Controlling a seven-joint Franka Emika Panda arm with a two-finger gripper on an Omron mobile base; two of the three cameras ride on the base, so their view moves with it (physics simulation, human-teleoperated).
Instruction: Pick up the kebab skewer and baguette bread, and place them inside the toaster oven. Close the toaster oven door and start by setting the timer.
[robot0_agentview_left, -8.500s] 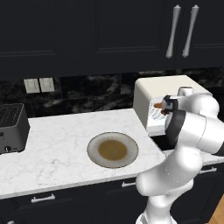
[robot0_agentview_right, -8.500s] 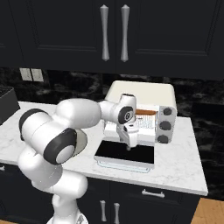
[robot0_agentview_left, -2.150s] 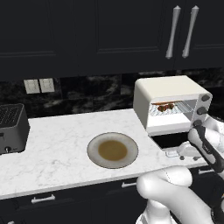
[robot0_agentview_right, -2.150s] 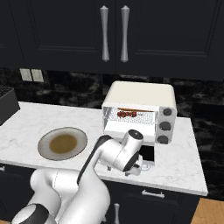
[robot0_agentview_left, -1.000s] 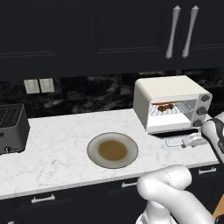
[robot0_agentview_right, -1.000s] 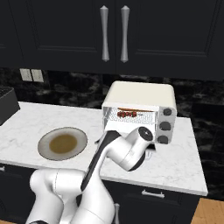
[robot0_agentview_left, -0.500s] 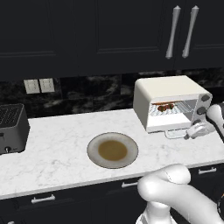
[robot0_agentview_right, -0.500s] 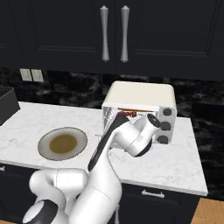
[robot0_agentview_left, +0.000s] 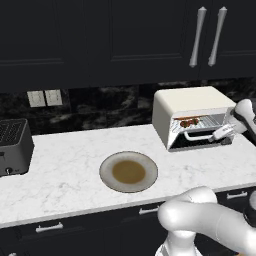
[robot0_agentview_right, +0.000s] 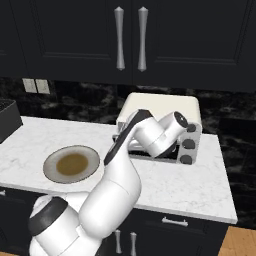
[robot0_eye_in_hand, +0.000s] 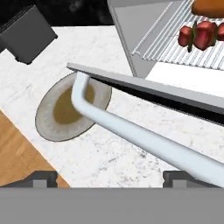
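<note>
just ahead of our gripper, whose jaws stand spread and grasp nothing, runs the pale handle bar of the toaster oven door, its long axis lying across the gap between the fingertips. we judge the door part-raised, the next move a push to shut it. on the wire rack inside the cream toaster oven rest the kebab skewer, chunky red, and the baguette bread, smooth orange-brown. the glazed plate sits on the marbled counter.

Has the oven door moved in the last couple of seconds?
Yes. The oven door has swung up further toward the toaster oven.
</note>
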